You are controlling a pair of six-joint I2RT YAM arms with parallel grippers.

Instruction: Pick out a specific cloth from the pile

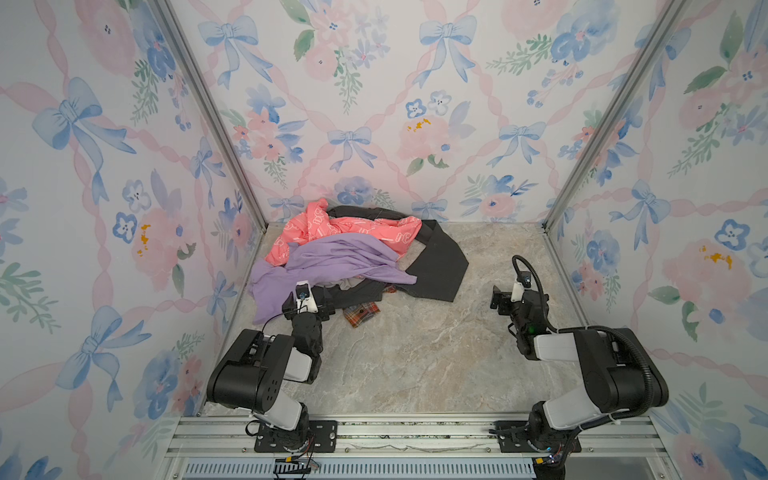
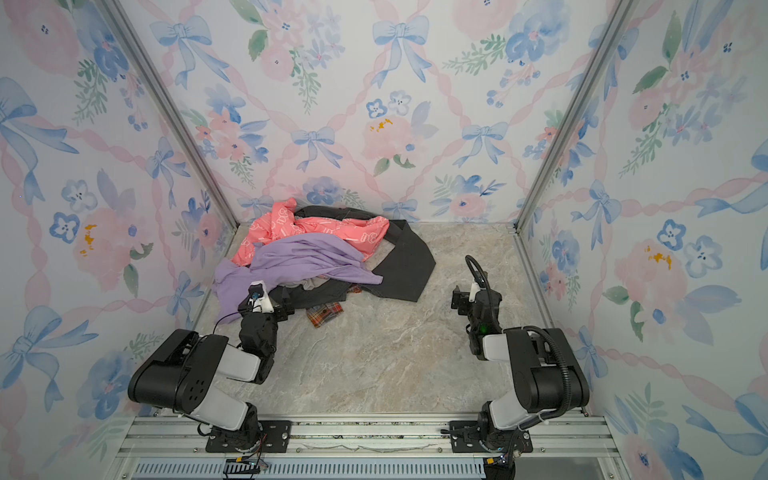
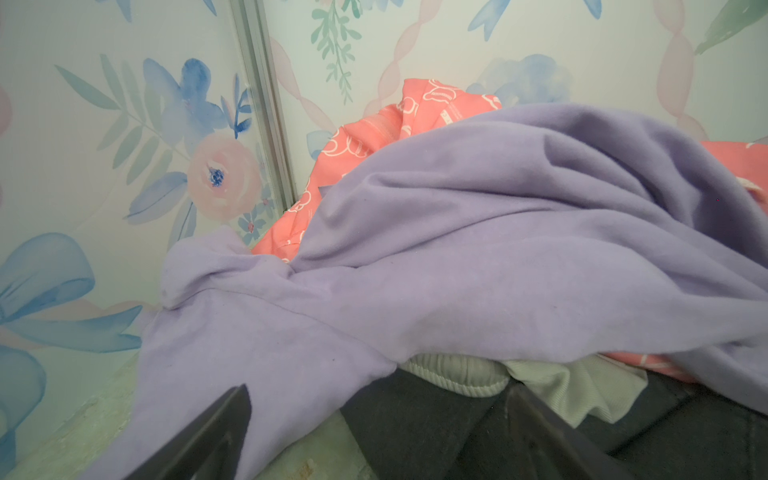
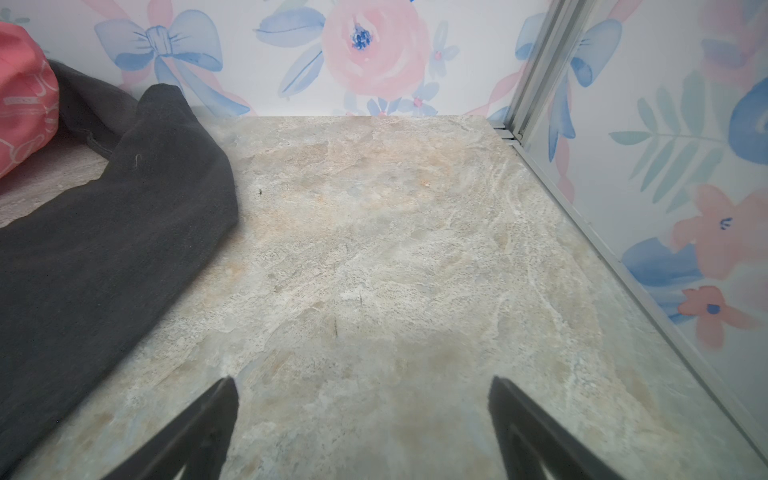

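Orange-red, brown, dark blue and white checked thin woven plaid shirt (image 1: 360, 313) is mostly buried, with only a small flap poking out from under the near edge of the heap of garments (image 1: 353, 257). The flap is just beside the left gripper (image 1: 325, 302), on its inner side toward the right arm. A second scrap of plaid shows further along the heap edge, away from that gripper. The left gripper's jaws are spread wide with nothing between them, hovering at the heap's edge. In the left wrist view it faces the plain lilac garment (image 3: 457, 249), the beige ribbed cloth (image 3: 457, 374) and the dark grey garment (image 3: 415, 424), and the plaid is out of that view, so it is likely not lined up on the target yet. Whether the fingers touch fabric, I cannot tell. The right gripper (image 1: 498, 297) is also wide open and empty, parked well apart from the shirt over the bare marble-look tabletop (image 1: 415, 361), probably waiting to take a handoff or pin the heap. The coral-pink garment with white prints (image 1: 332, 232) lies on the far side of the heap, beyond the left gripper. Axis: the flap points out of the heap toward the arm bases. Going by the two plaid patches, the shirt probably runs diagonally under the dark grey layer, away from the left gripper toward the right one. Its true long axis is hidden. Pull outward along the flap or the layers on top will drag.
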